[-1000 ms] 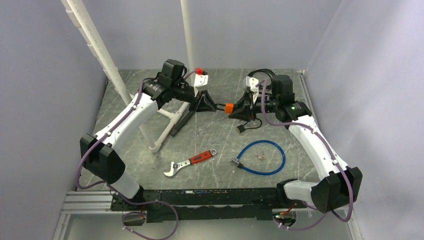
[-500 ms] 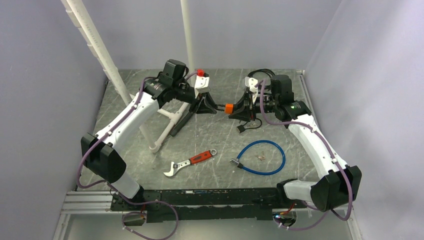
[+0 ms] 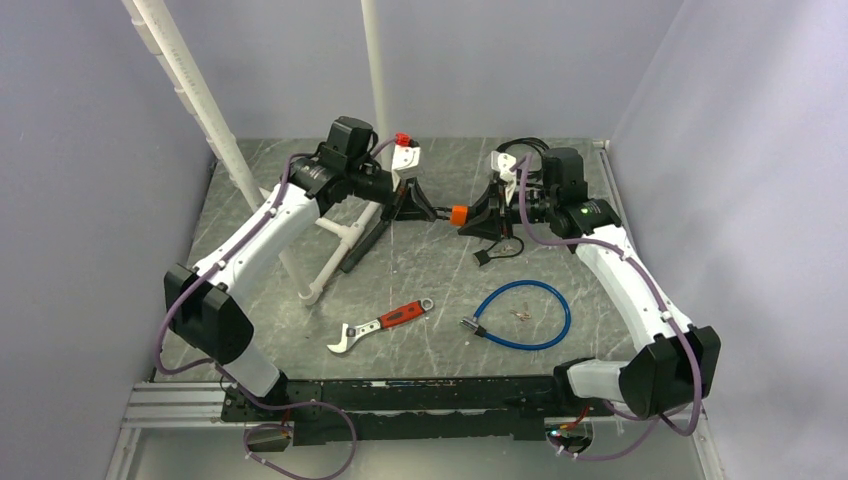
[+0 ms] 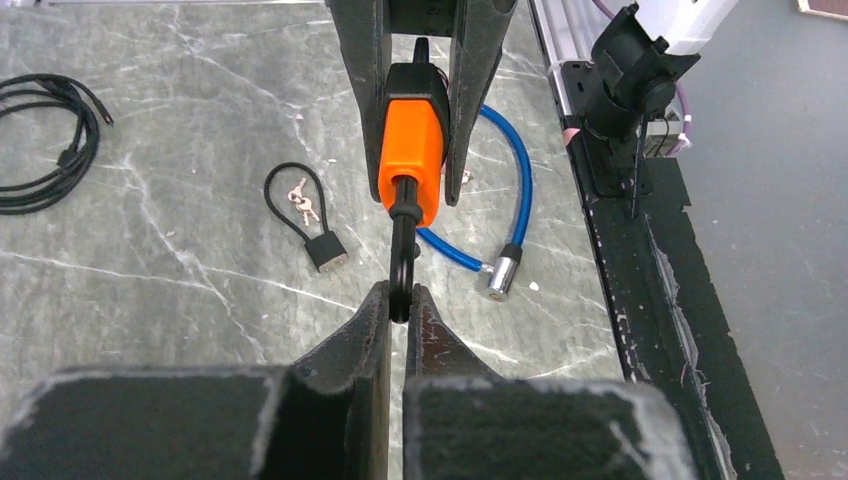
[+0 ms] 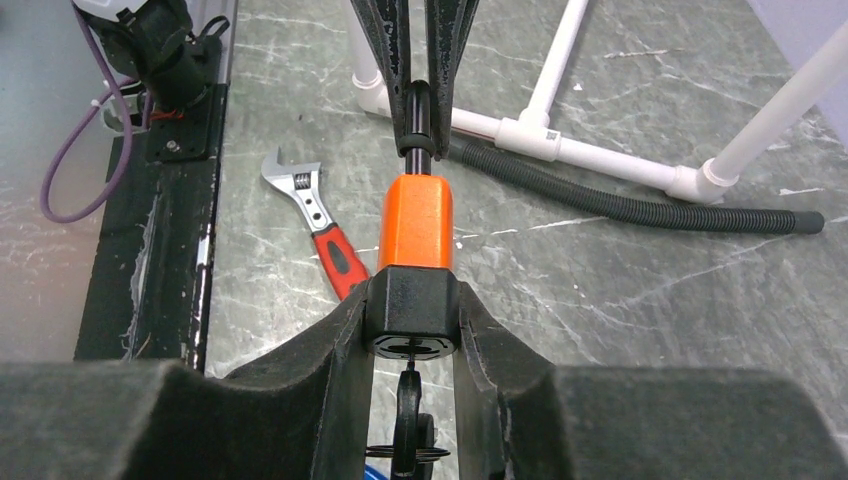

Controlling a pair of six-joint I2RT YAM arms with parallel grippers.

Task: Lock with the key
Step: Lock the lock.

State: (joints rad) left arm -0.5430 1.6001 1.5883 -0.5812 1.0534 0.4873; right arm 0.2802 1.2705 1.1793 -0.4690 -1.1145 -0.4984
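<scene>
A frame of smooth white plastic pipe (image 5: 530, 133) and a ribbed black hose (image 5: 620, 205) are seen on the grey, white-veined stone table (image 3: 430, 290), to the left of the orange padlock (image 4: 412, 140) and below it. The padlock itself is held level in the air between the two arms, above the middle of the table.

On the padlock's left, the left gripper (image 4: 397, 300) is closed tight on the thin, rounded black shackle (image 4: 402, 240), whose loop is pinched between the dark, wedge-shaped fingers. The padlock's body is a smooth orange block with rounded corners, ended by a black cap. That cap is clamped from both sides by the right gripper (image 5: 411, 290), which is set only as wide as the cap. A black key head (image 5: 408, 420) with a thin wire ring is seen projecting from the cap, on the side away from the shackle.

On the table nearer the arm bases than the padlock, a steel adjustable wrench (image 3: 380, 324) with a red grip is laid to the left. A glossy blue cable lock (image 3: 555, 310), curled into a loop, is laid to the right.
</scene>
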